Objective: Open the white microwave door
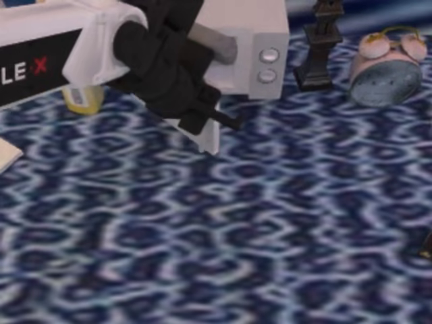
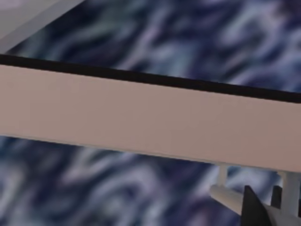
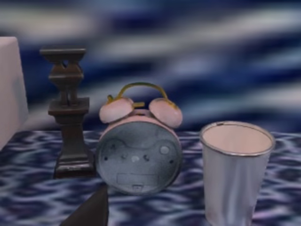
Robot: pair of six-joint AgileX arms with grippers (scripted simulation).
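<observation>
The white microwave (image 1: pixel 253 40) is seen at the table's far edge, left of centre. Its door (image 1: pixel 209 138) is swung outward, gripped at its edge by the closed left gripper (image 1: pixel 214 116). Right gripper: partly seen.

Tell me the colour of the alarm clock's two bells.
Pale pink, under a yellow handle, on the alarm clock; the right wrist view shows it best.

Left arm hiding much of the oven

The left arm (image 1: pixel 135 47) is covering most of the white microwave (image 1: pixel 253 40) and its door (image 1: pixel 209 138); the left gripper's fingers are visible.
</observation>
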